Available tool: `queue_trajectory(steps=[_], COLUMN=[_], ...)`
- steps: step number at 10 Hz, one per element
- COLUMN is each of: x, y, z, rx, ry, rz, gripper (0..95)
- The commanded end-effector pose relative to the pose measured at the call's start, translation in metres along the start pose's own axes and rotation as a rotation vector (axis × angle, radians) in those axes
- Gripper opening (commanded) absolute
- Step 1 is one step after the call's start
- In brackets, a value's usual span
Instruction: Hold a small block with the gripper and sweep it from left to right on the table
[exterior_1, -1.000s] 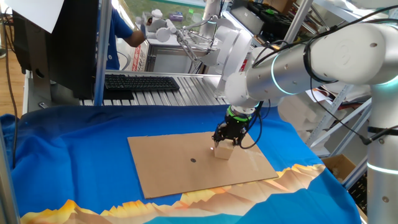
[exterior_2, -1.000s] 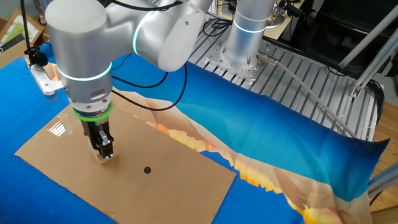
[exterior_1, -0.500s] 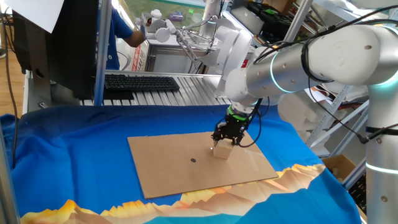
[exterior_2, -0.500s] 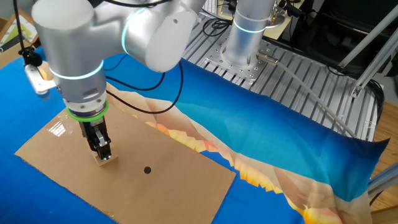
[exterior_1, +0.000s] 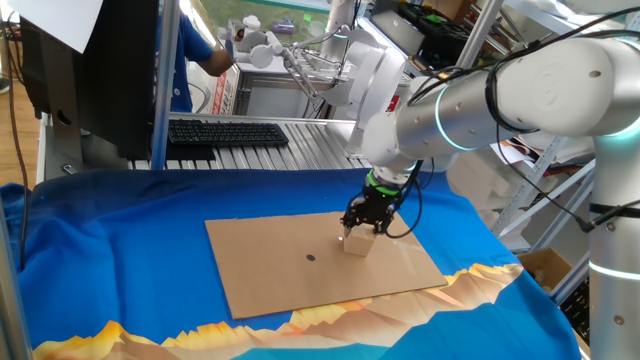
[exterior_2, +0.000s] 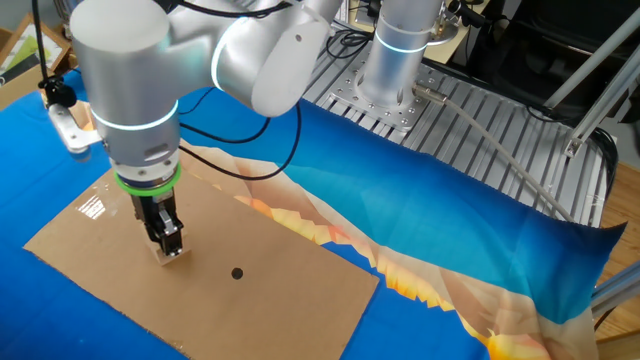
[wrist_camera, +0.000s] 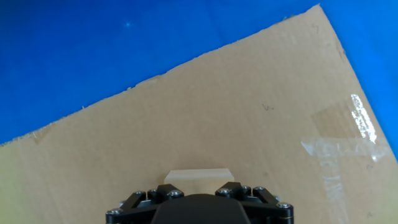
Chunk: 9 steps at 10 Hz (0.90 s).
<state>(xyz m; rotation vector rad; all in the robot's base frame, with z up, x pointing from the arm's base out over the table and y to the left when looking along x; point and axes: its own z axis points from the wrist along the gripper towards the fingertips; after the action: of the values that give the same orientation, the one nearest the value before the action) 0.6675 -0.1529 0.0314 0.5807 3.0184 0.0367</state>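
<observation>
the block (exterior_1: 357, 243) sits on the cardboard sheet (exterior_1: 270, 270), right of the sheet's middle in one fixed view, a little apart from a small dark dot (exterior_1: 310, 257). it looks like a light cardboard cube, stiff enough for a firm pinch but likely to crush if squeezed hard. its faces look matte, so slip in the fingers seems unlikely; the base should slide easily over the smooth sheet. the sensible hold is across two opposite side faces, high up, leaving the base free to drag.

the gripper (exterior_1: 362, 225) stands directly on top of the block, fingers pointing down. in the other fixed view the fingers (exterior_2: 167, 236) flank the block's (exterior_2: 166, 255) upper part and appear clenched on it. the hand view shows only the block's pale top edge (wrist_camera: 197, 175) ahead of the black housing, so contact at the pads is judged, not confirmed.

the arm (exterior_2: 140, 90) reaches over the blue table (exterior_1: 120, 230) from the far side, wrist near vertical, green ring just above the fingers, cable looping beside it.

the block appears to rest on the sheet, not lifted.
</observation>
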Motion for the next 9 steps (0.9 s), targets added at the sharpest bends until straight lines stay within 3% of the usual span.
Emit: queue_trajectory(steps=[1, 9], x=[-0.0011, -0.0007], y=[0.0016, 0.0027], z=[0.0107, 0.0116], rx=[0.009, 0.004], ry=[-0.002, 0.002], rz=[0.005, 0.012], gripper=[57.0, 57.0])
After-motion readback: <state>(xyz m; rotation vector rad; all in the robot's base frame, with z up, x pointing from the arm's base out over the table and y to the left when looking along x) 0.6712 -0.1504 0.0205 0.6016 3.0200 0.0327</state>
